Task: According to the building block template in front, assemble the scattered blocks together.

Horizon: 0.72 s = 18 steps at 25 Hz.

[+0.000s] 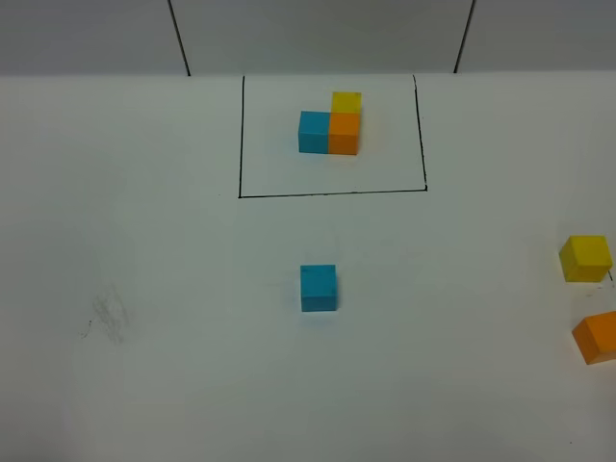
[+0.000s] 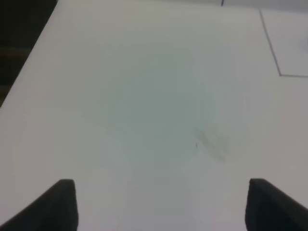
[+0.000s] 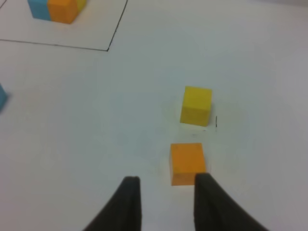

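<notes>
The template (image 1: 330, 127) is an L of joined blue, orange and yellow cubes inside a thin black drawn rectangle at the back centre; it also shows in the right wrist view (image 3: 55, 9). The loose blue cube (image 1: 319, 288) sits alone mid-table. The loose yellow cube (image 1: 585, 258) and loose orange cube (image 1: 597, 337) lie at the right edge. My right gripper (image 3: 167, 179) is open and empty, just short of the orange cube (image 3: 187, 163), with the yellow cube (image 3: 196, 106) beyond it. My left gripper (image 2: 162, 183) is open and empty over bare table. Neither gripper shows in the exterior view.
A faint grey smudge (image 1: 108, 318) marks the white table at the left; it also shows in the left wrist view (image 2: 211, 142). The table's dark left edge (image 2: 19, 57) is near the left gripper. A corner of the drawn rectangle (image 2: 280, 74) is visible there.
</notes>
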Tool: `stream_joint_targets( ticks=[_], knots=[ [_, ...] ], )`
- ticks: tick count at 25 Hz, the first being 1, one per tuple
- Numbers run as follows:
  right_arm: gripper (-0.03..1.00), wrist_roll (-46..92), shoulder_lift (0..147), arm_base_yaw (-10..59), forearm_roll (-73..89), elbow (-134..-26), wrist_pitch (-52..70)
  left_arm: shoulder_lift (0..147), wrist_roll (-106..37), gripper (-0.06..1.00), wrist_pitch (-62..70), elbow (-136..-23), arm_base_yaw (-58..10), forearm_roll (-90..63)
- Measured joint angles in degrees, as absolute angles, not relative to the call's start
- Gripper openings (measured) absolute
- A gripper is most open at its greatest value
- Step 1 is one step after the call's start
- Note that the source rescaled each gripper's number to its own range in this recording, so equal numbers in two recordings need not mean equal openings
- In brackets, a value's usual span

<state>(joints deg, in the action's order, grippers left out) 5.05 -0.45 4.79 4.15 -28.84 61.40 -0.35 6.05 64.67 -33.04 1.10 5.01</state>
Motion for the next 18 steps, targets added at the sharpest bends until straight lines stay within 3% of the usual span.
stream_joint_targets(
  ticks=[18],
  knots=[
    [0.0, 5.0, -0.5, 4.8, 4.1, -28.8, 61.4, -0.3, 7.8, 0.6, 62.2, -29.1, 1.5, 4.6]
  ],
)
